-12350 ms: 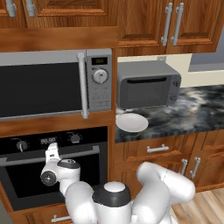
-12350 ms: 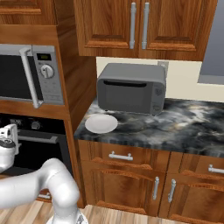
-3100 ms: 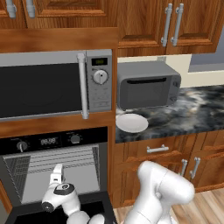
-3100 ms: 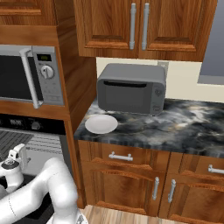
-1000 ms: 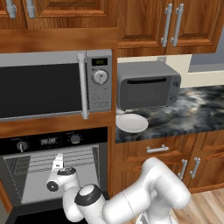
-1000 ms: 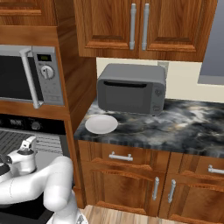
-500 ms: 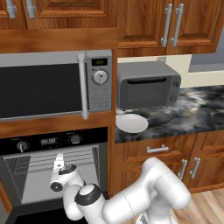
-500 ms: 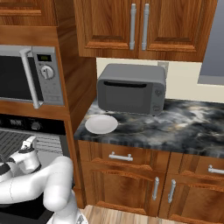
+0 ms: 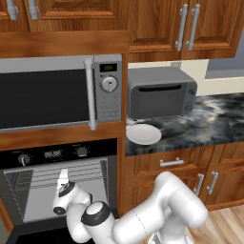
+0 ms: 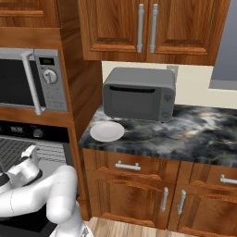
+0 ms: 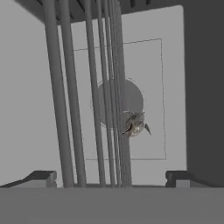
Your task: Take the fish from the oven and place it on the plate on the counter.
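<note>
The oven [image 9: 45,154] under the microwave has its door swung down, showing a grey inside and wire racks [image 9: 81,177]. My gripper [image 9: 62,177] sits at the oven's mouth, pointing in; from the right it shows at the left edge [image 10: 31,151]. In the hand view the small silvery fish [image 11: 135,124] lies on a rack deep inside, right of the rack wires [image 11: 89,87] seen edge-on. My gripper [image 11: 111,178] is open, its fingertips [image 11: 41,176] wide apart with nothing between them, well short of the fish. The white plate [image 9: 143,134] [image 10: 107,131] rests on the marbled counter [image 9: 212,125] to the oven's right.
A silver-panelled microwave [image 9: 57,97] sits directly above the oven. A grey boxy appliance [image 9: 161,92] stands on the counter just behind the plate. Wooden drawers [image 10: 139,166] with silver handles lie under the counter, wall cabinets above. The lowered oven door [image 9: 33,236] juts out below my hand.
The oven door, shut in the earliest frames, now hangs open. My hand has moved from the door to the oven's mouth, and barely moved in the last second. The jaws stay open.
</note>
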Tool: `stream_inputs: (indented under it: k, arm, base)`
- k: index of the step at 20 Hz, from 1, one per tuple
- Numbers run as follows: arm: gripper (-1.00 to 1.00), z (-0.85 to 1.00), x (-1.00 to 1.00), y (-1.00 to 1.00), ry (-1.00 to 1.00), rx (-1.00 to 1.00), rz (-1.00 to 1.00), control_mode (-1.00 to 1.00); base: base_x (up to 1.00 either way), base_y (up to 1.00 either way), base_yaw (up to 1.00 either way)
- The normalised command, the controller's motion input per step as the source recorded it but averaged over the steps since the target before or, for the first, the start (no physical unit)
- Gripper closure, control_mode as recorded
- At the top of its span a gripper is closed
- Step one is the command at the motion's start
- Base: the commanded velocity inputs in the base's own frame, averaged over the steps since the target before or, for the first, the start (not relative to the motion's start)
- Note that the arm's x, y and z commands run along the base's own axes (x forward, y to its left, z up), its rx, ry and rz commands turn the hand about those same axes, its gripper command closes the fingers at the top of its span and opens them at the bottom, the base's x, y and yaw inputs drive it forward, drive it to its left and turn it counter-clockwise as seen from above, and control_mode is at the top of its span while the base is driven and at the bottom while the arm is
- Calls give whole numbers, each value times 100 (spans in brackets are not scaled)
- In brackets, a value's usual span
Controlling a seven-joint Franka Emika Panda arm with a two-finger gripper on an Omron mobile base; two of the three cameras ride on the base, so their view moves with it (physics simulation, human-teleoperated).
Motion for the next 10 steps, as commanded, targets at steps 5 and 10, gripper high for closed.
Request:
stream_inputs:
  k: [5,10]
  arm:
    - [-100,-51,5,0,-29,13,4,-100]
    - [-100,-33,5,0,-18,23,6,-100]
  base:
    - [0,0,0]
    - [0,0,0]
